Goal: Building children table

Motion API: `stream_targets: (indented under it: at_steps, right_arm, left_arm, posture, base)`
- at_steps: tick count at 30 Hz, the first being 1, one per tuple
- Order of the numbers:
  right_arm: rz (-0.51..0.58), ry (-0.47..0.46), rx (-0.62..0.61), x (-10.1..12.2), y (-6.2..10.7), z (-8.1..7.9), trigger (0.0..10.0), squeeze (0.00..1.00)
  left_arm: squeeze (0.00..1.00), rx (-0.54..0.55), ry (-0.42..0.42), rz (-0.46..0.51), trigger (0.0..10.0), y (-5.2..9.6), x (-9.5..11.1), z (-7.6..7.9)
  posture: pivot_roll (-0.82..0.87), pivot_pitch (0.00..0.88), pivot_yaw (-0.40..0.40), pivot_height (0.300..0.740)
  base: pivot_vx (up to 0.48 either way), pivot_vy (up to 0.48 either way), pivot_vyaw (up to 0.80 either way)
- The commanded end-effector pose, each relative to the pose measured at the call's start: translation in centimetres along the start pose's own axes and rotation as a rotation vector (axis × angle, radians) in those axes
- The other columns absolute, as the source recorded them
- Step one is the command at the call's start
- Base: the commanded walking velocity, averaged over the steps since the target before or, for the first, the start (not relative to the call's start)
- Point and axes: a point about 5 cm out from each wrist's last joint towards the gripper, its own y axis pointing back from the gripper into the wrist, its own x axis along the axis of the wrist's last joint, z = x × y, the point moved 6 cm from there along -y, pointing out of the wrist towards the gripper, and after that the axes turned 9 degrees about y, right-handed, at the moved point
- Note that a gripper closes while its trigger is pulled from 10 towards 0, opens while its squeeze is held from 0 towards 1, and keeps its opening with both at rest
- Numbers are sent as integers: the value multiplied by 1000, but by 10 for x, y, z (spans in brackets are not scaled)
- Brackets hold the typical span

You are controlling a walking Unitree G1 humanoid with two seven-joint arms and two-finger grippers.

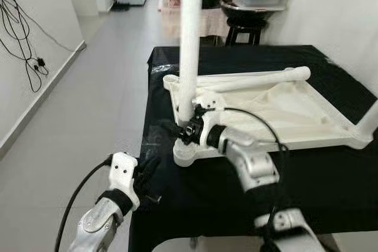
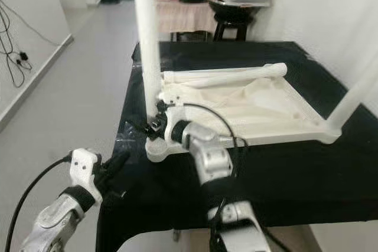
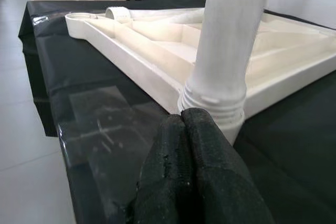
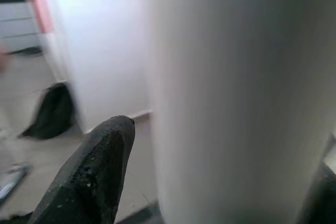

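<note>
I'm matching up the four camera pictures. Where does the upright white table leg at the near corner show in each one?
Left eye view: upright leg, centre-left, rising out of the top edge.
Right eye view: left of centre, same corner socket.
Left wrist view: right of centre, behind the left gripper.
Right wrist view: broad white column, between the right gripper's fingers.
Shared landmark: the white tabletop frame on the black cloth.

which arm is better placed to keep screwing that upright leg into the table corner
Right. The right pincer is already around the upright leg, one finger either side in its wrist view. The left pincer hangs shut at the black table's near edge, short of the white tabletop.
</note>
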Motion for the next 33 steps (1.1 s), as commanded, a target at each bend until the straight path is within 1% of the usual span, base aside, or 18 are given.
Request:
stream_targets:
  at_steps: [1, 2, 4, 5, 9, 10, 11, 13, 21, 22, 24, 25, 26, 28, 30, 31, 32, 33]
  right_arm:
    - [2, 27, 201, -3, 4, -13, 10000, 0]
    - [2, 27, 201, -3, 4, -13, 10000, 0]
    - [-12, 40, 272, 0, 7, -11, 10000, 0]
    - [-12, 40, 272, 0, 7, -11, 10000, 0]
    - [18, -5, 323, 13, 7, -2, 10000, 0]
    - [31, -15, 315, 16, 6, 1, 1373, 0]
    - [53, -25, 305, 18, 6, 7, 0, 0]
    - [63, -25, 301, 18, 6, 10, 0, 0]
    - [66, -33, 294, 15, 9, 11, 0, 0]
    - [72, -59, 279, 7, 20, 12, 0, 0]
    - [72, -59, 279, 7, 20, 12, 0, 0]
    - [74, -69, 273, 3, 24, 13, 0, 0]
    - [59, -78, 243, -5, 31, 15, 0, 0]
    - [49, -77, 229, -8, 33, 16, 0, 0]
    - [10, -73, 149, -20, 34, 20, 0, 0]
    - [10, -73, 149, -20, 34, 20, 0, 0]
    - [-51, -92, -13, -37, 29, 25, 0, 0]
    - [-126, -121, -319, -57, 28, 41, 0, 0]
  left_arm:
    - [0, -2, 10, -24, 10000, -1, -8, 1]
    - [0, -2, 10, -24, 10000, -1, -8, 1]
    - [0, -2, 11, -23, 10000, -1, -8, 1]
    - [0, -2, 11, -23, 10000, -1, -8, 1]
    - [0, -4, 13, -26, 10000, -2, -9, 1]
    - [0, -4, 13, -27, 10000, -2, -10, 1]
    - [0, -4, 13, -29, 10000, -2, -10, 1]
    - [0, -3, 13, -30, 10000, -2, -10, 1]
    - [0, -2, 14, -31, 10000, -1, -11, 1]
    - [0, -3, 16, -33, 10000, -1, -11, 1]
    - [0, -3, 16, -33, 10000, -1, -11, 1]
    - [0, -4, 17, -34, 10000, -1, -11, 1]
    - [0, -7, 19, -34, 10000, -1, -11, 1]
    - [0, -8, 20, -34, 10000, -1, -11, 1]
    - [0, -8, 20, -33, 10000, 0, -10, 1]
    - [0, -8, 20, -33, 10000, 0, -10, 1]
    - [0, -7, 20, -31, 10000, 0, -10, 0]
    - [0, -6, 19, -29, 10000, 1, -8, 0]
  posture:
    - [84, 0, -70, 740]
    - [84, 0, -70, 740]
    - [84, 0, -70, 740]
    - [84, 0, -70, 740]
    - [83, 0, -65, 740]
    - [88, 0, -65, 740]
    - [91, 0, -66, 740]
    - [92, 0, -66, 740]
    - [87, 0, -61, 740]
    - [84, 0, -59, 740]
    - [84, 0, -59, 740]
    - [84, 0, -59, 740]
    - [68, 0, -50, 740]
    - [68, 0, -50, 740]
    - [65, 0, -52, 740]
    - [65, 0, -52, 740]
    - [60, 0, -62, 740]
    - [49, 0, -59, 740]
  base:
    - [0, 0, 0]
    - [0, 0, 0]
    - [0, 0, 0]
    - [0, 0, 0]
    - [0, 0, 0]
    - [0, 0, 0]
    - [0, 0, 0]
    - [0, 0, 0]
    - [0, 0, 0]
    - [0, 0, 0]
    - [0, 0, 0]
    - [0, 0, 0]
    - [0, 0, 0]
    - [0, 0, 0]
    - [0, 0, 0]
    - [0, 0, 0]
    - [0, 0, 0]
    - [0, 0, 0]
